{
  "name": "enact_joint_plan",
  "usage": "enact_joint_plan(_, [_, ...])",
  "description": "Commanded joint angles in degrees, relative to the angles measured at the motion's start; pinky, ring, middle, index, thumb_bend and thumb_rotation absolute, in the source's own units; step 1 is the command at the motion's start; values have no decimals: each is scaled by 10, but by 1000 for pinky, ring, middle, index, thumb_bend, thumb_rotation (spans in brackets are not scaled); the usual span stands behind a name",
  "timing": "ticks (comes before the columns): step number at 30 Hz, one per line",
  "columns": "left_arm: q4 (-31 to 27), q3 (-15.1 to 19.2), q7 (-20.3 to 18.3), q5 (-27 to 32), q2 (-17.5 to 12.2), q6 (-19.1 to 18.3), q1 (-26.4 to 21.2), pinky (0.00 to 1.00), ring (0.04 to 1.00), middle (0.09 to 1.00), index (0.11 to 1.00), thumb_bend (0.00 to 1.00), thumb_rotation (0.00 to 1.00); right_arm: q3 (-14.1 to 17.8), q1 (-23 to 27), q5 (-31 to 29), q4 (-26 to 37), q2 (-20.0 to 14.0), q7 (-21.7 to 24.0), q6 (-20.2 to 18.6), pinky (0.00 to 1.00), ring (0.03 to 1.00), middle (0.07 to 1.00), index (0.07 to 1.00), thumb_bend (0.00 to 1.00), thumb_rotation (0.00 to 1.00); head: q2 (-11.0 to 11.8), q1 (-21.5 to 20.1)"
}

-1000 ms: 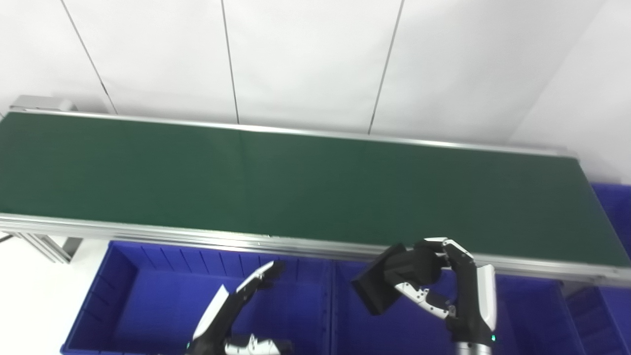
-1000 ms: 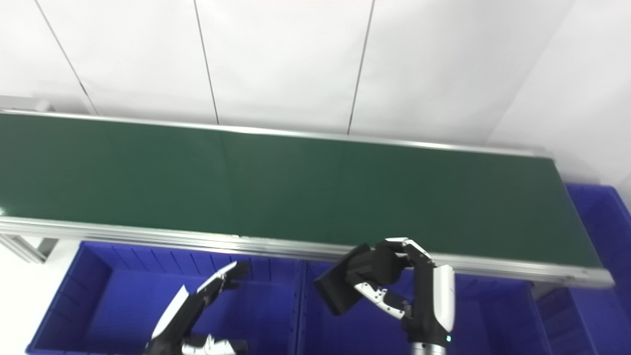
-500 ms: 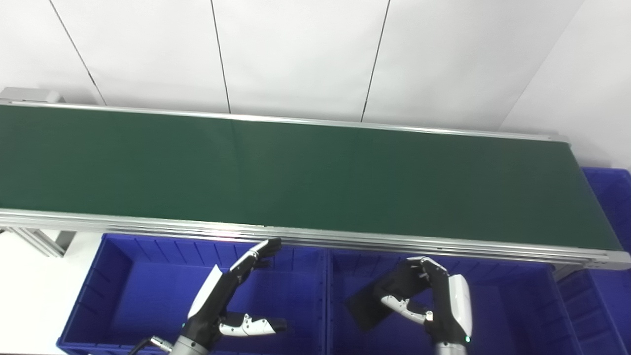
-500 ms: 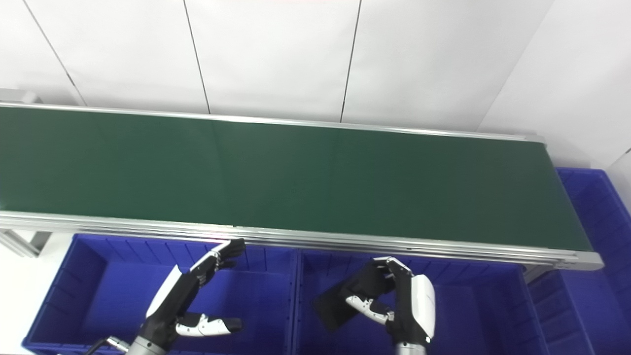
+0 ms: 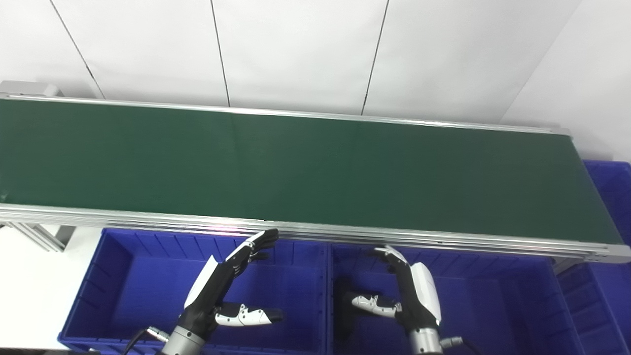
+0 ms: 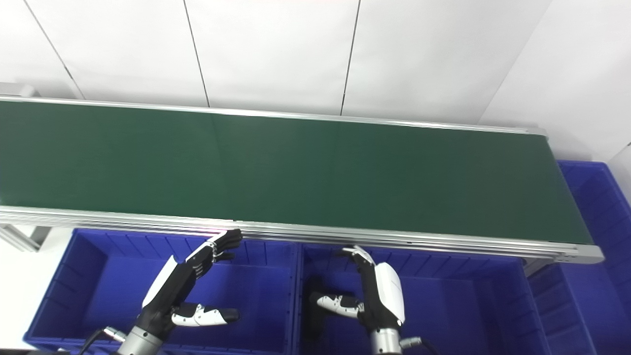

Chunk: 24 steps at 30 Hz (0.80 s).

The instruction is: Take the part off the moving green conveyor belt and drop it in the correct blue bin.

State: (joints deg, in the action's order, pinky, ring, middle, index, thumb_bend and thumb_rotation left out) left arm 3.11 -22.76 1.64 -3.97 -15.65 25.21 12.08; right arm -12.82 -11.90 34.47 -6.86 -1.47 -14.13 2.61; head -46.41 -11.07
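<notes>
Left eye view: a bare green conveyor belt [image 5: 315, 167] running across, with no part on it anywhere in sight. Below its near rail, two blue bins side by side, the left bin [image 5: 148, 286] and the middle bin [image 5: 493, 305], plus a further bin [image 5: 611, 182] at the belt's right end. Over the middle bin, the right hand [image 5: 414, 296] spread wide, fingers stretched up toward the rail, thumb out to the left, gripping nothing. Just off that thumb's tip, the dark part [image 5: 343, 315], down inside the middle bin against its left wall; too dark to tell whether lying flat or leaning, or whether touching the thumb. Over the left bin, the left hand [image 5: 217, 291] likewise splayed and empty, fingertips close under the rail. Reads as the drop done, with only the pull-back left. Risks from here: snagging the part on the outstretched thumb while lifting away and dragging it up the wall; knocking the fingertips of either hand on the rail's underside if raised straight up rather than drawn back first. Impossible to confirm from these views that this is the correct bin, so a mis-sort could pass unnoticed.
</notes>
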Motion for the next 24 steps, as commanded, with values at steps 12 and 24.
enact_joint_plan(12, [-16, 20, -24, -6, 14, 17, -2, 822, 868, 879, 877, 767, 418, -5, -67, 19, 150, -17, -72, 101, 782, 891, 934, 952, 838, 474, 1, -1])
enact_joint_plan(24, [-12, 23, -30, -2, 19, 17, -2, 819, 870, 882, 878, 778, 430, -19, -60, -242, 130, -77, 79, 183, 792, 856, 887, 933, 895, 368, 2, 0])
